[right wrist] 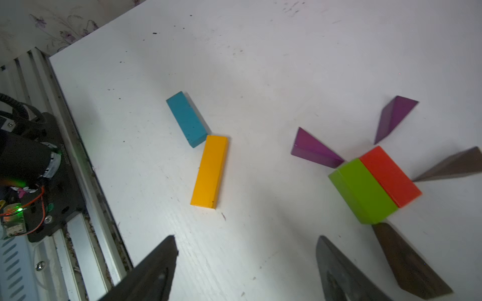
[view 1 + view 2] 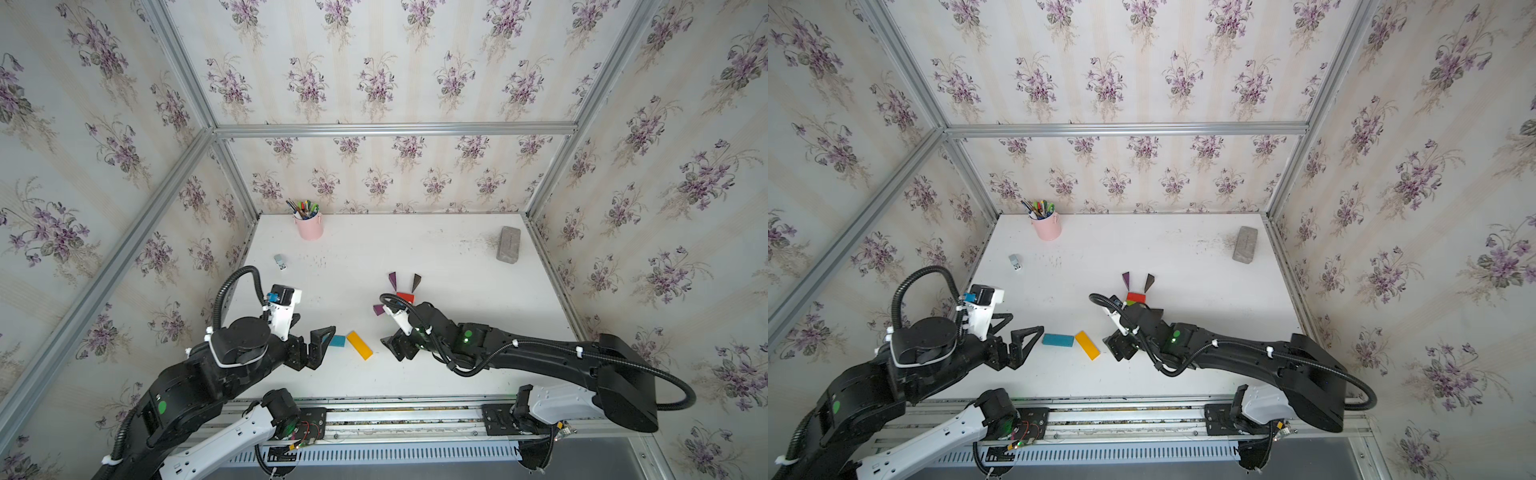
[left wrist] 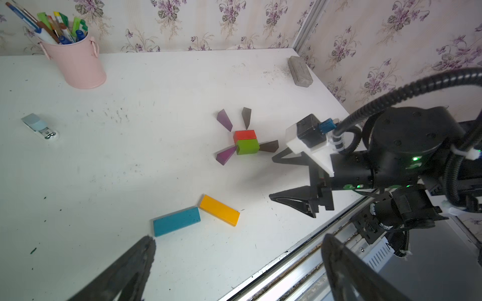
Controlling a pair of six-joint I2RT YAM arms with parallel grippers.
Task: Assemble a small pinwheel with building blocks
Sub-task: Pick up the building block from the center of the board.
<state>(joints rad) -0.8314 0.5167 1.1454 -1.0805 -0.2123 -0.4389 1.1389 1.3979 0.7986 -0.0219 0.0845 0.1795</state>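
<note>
The pinwheel's head lies flat on the white table: a red block (image 3: pixel 244 135) against a green block (image 3: pixel 247 146), two purple wedges (image 3: pixel 224 120) and two dark brown wedges (image 3: pixel 269 146) pointing at them. Nearer the front, a blue bar (image 2: pixel 337 340) and a yellow bar (image 2: pixel 360 345) touch at a corner at an angle, apart from the head. My left gripper (image 3: pixel 238 238) is open and empty; it is raised well above the table. My right gripper (image 1: pixel 245 238) is open and empty over bare table between the yellow bar and the green block.
A pink pen cup (image 2: pixel 308 226) stands at the back left. At the back right lies a grey slab (image 2: pixel 508 244). A small grey-white stapler-like thing (image 2: pixel 280 262) lies at the left. The metal rail (image 2: pixel 399 415) runs along the table's front edge.
</note>
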